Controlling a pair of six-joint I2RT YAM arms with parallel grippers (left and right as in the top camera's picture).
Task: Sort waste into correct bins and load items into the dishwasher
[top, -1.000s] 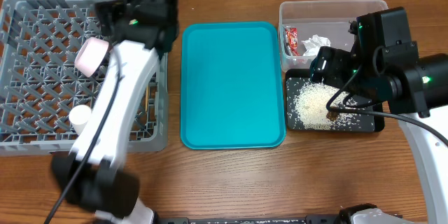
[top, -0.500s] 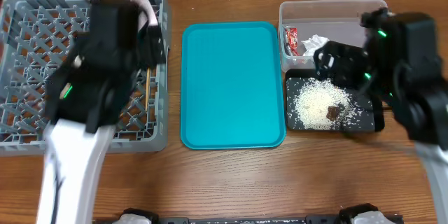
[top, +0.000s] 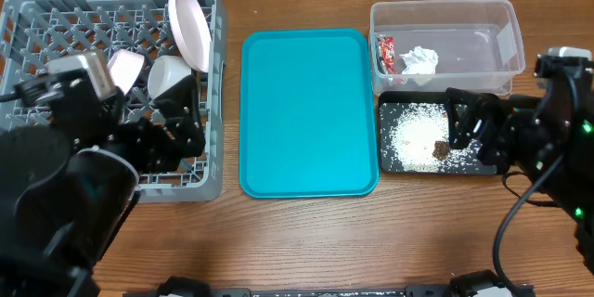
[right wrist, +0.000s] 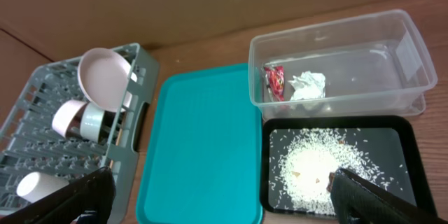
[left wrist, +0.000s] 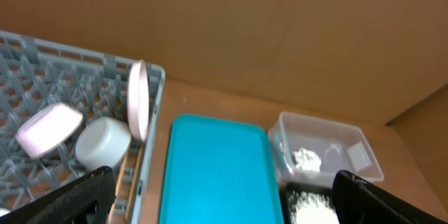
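The grey dish rack (top: 56, 28) holds the white plate (top: 188, 26) on edge, the pinkish saucer (top: 123, 68) and the pale bowl (top: 167, 76). The right wrist view shows the white cup (right wrist: 35, 185) lying in the rack. The chopsticks (left wrist: 124, 175) lie by the rack's right wall. The clear tub (top: 483, 51) holds the red wrapper (top: 387, 53) and the tissue (top: 419, 58). The black tray (top: 394, 104) holds rice (top: 418, 137) and the brown lump (top: 440, 149). My left gripper (top: 172, 135) is open and empty over the rack's front right. My right gripper (top: 469, 125) is open and empty over the black tray's right end.
The flat teal tray (top: 308, 111) lies bare between the rack and the bins. My left arm fills the front left of the overhead view and hides the rack's front. Brown cardboard walls stand behind the table.
The left arm has pulled back toward the table's front. The left arm left the rack's back, uncovering the plate, saucer and bowl. The right arm moved off the tub to the right.
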